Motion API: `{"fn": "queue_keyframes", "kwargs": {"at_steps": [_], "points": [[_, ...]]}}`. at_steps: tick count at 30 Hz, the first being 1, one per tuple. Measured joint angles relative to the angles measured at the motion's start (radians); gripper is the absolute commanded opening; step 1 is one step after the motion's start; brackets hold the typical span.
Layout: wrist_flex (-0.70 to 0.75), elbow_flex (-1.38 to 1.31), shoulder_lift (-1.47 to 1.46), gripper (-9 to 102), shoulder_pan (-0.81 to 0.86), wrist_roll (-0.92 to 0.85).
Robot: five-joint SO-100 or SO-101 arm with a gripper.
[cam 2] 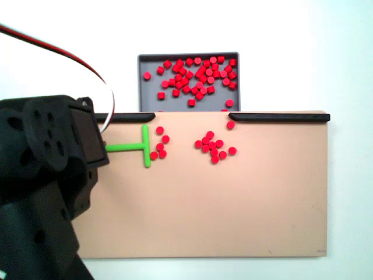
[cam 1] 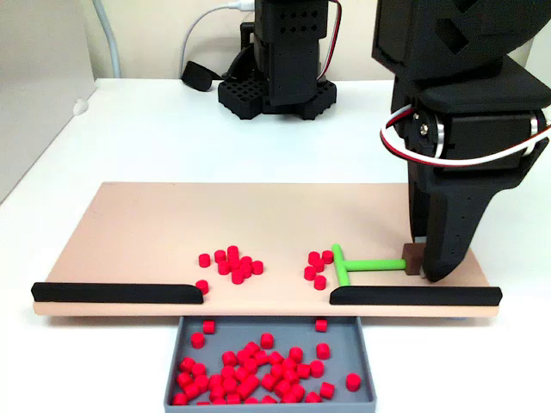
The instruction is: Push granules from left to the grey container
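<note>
You are well past halfway, judging by the count: most of the granules already lie in the grey container, spread loosely over its floor with a thicker heap toward the middle, and the tray has room to spare. What remains sits on the beige board in two small groups. One cluster lies opposite the gap between the two black bars, with a stray pellet just by the end of the left bar in that fixed view. The second, smaller group rests touching or just beside the crossbar of the green T-shaped pusher, which lies near the inner end of the other bar. In the other fixed view the same pellets sit against the pusher's head, and one more lies at the board's edge by the gap.

The gripper stands at the stem's far end, over a small brown block; you cannot tell from either view how wide the fingers are or whether they grip it. Both groups have yet to go through the gap.
</note>
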Motion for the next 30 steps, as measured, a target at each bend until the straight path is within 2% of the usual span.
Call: {"fn": "queue_keyframes", "kwargs": {"at_steps": [30], "points": [[0.002, -0.002, -0.006, 0, 0.043, -0.092]]}}
